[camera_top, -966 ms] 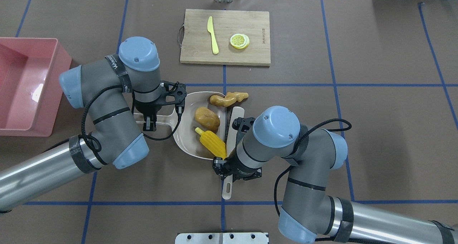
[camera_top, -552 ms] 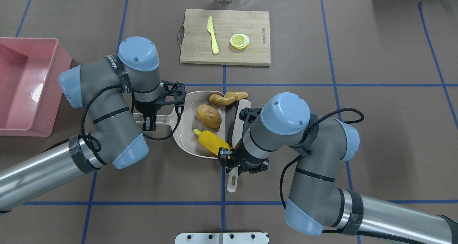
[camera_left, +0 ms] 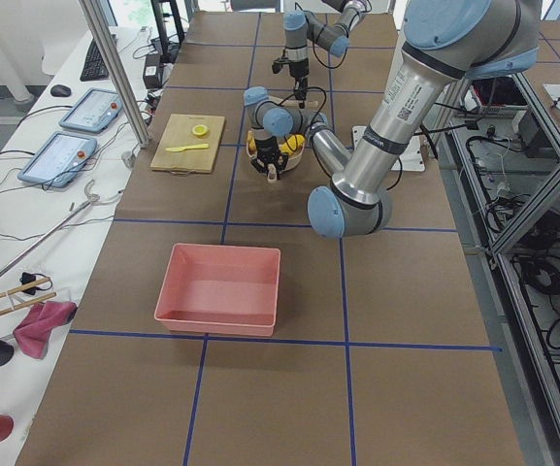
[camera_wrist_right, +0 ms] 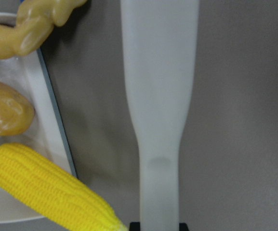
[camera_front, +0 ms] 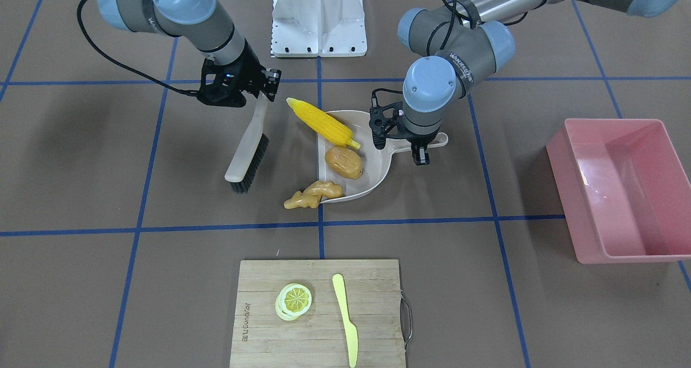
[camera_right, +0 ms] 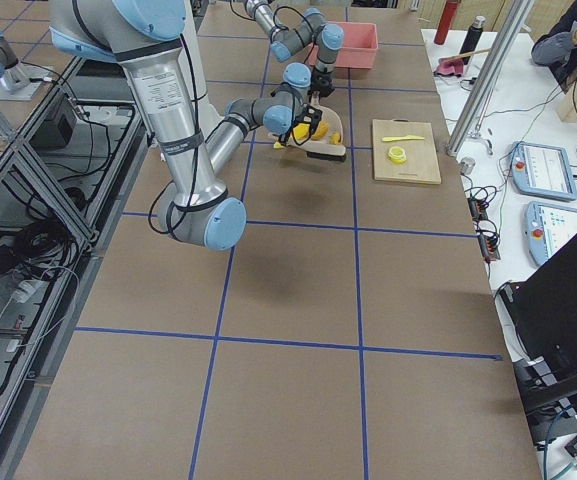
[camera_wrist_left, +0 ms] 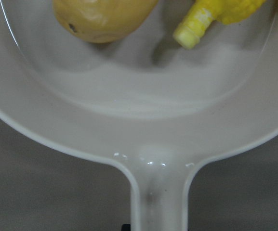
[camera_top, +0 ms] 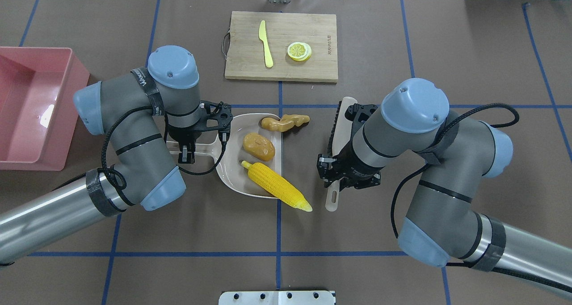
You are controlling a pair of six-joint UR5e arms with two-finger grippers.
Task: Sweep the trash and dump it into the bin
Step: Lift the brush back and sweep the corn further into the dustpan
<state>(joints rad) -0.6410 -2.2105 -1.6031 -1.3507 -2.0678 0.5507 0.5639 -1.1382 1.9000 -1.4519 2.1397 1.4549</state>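
Corn, potato, ginger; pink bin apart

Brown table, blue tape grid, white bench

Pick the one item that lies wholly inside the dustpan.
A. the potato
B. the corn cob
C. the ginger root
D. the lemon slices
A: the potato sits fully within the dustpan, while the corn cob sticks out past its open edge and the ginger root straddles that edge.

Brush pulled away; corn stayed put
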